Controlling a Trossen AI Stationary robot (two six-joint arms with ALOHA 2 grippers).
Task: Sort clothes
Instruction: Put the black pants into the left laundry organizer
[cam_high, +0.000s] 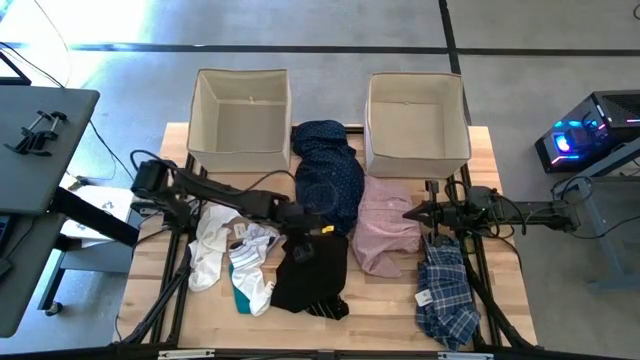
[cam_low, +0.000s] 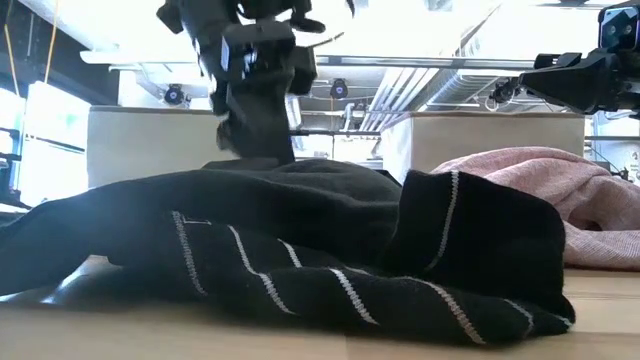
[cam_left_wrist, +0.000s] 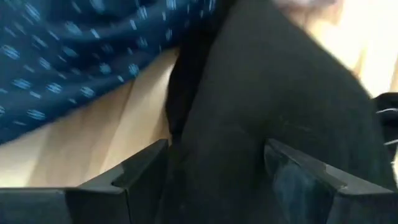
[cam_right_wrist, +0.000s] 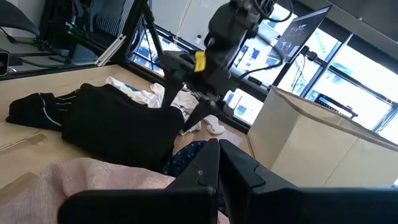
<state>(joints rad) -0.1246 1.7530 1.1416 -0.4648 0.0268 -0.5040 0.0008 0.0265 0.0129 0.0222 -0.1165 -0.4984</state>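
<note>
Left gripper (cam_high: 304, 226) sits low over the top edge of the black garment (cam_high: 312, 272) at table centre, fingers (cam_left_wrist: 140, 171) spread wide with the black cloth lying between them, not pinched. That garment lies flat on the table (cam_high: 505, 255), just below the navy dotted shirt (cam_high: 326, 170), beside the white and teal socks (cam_high: 240, 262) and the pale pink shirt (cam_high: 385, 225); the blue-white plaid shirt (cam_high: 445, 290) lies at the right front. Right gripper (cam_high: 412, 214) hangs above the pink shirt with fingers pressed together, holding nothing.

no readable text, labels (none legible)
</note>
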